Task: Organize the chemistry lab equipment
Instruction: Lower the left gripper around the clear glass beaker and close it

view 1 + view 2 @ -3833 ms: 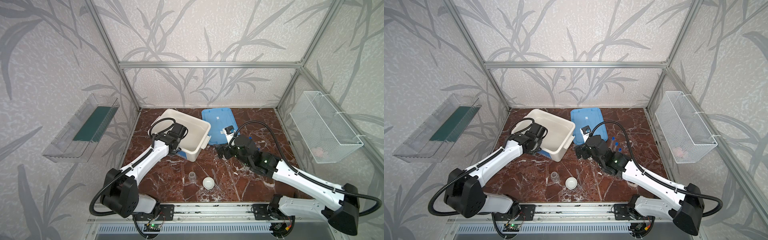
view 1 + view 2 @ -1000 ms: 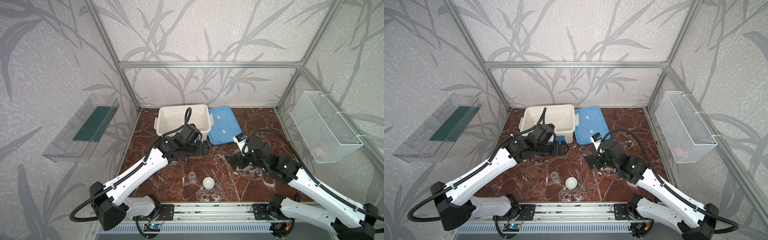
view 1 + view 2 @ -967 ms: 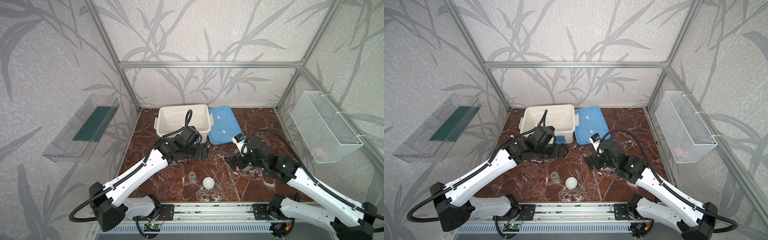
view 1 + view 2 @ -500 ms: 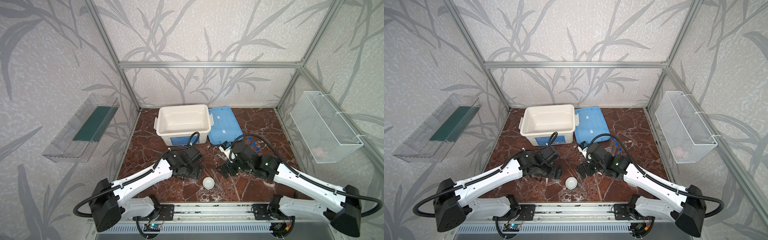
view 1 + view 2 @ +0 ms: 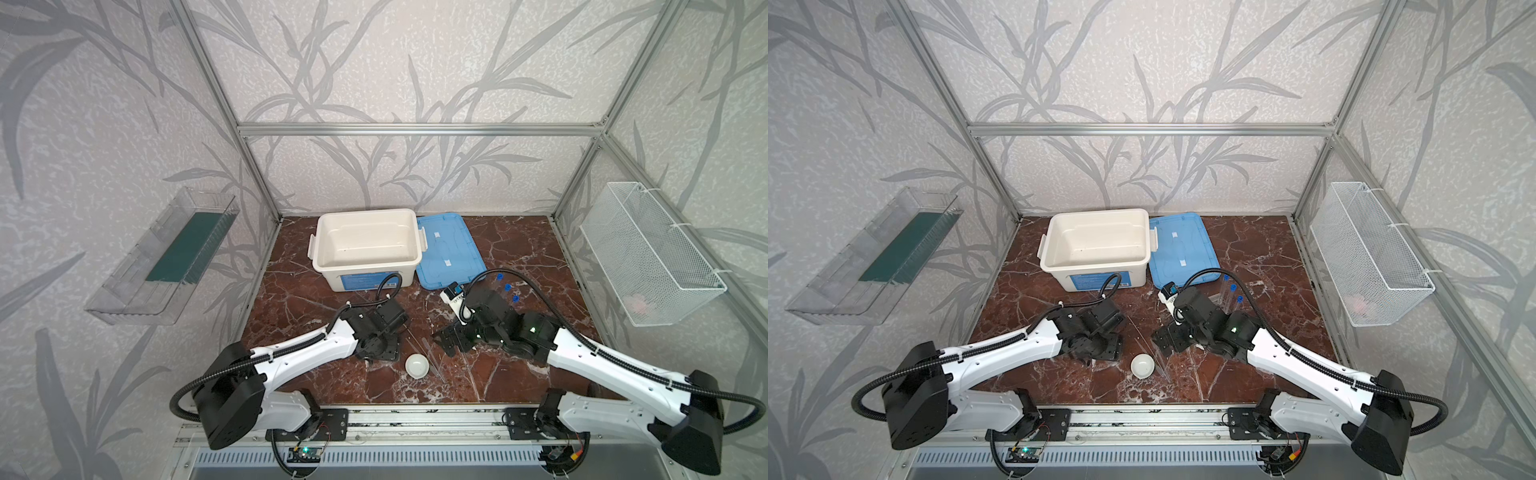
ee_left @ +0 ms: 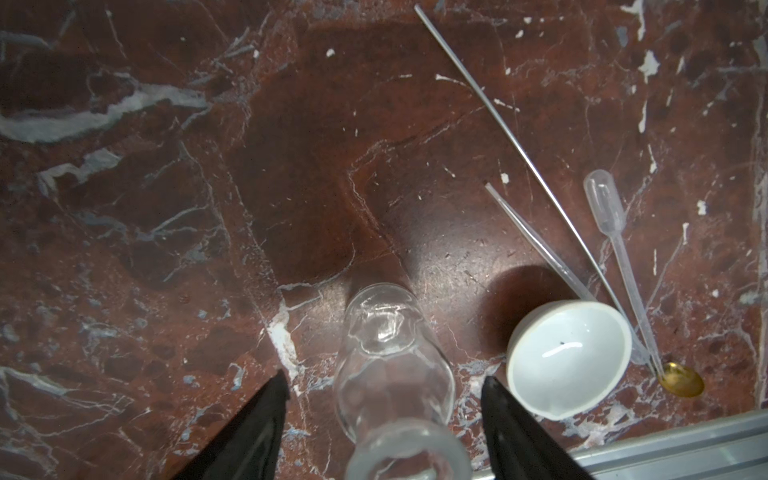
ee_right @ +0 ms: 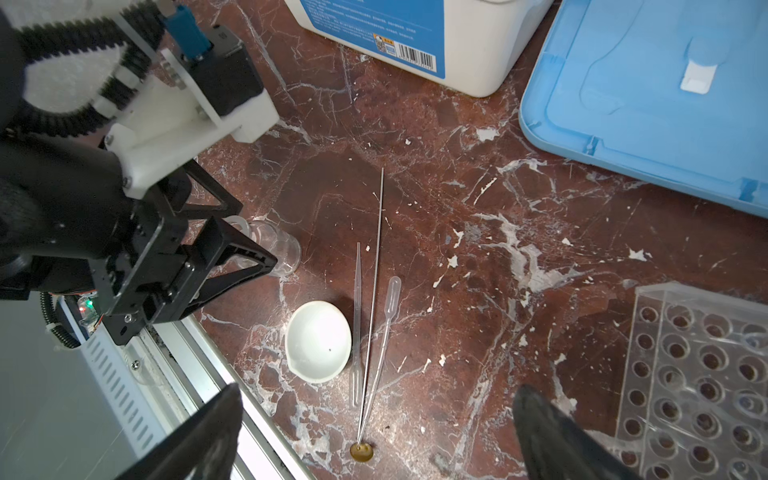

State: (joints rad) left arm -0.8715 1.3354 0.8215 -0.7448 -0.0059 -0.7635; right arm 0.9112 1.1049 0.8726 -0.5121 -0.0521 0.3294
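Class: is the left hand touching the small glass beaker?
Apart. In the left wrist view the beaker stands between the fingers of the left hand, with bare table showing on each side.

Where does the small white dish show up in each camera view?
Top view: white dish at front centre, by the front rail.
Top view: same spot.
Left wrist: between the clear beaker and the pipettes, at.
Right wrist: beside the pipettes, near the front rail.
Shared landmark: the pipettes beside it, faint in both top views.
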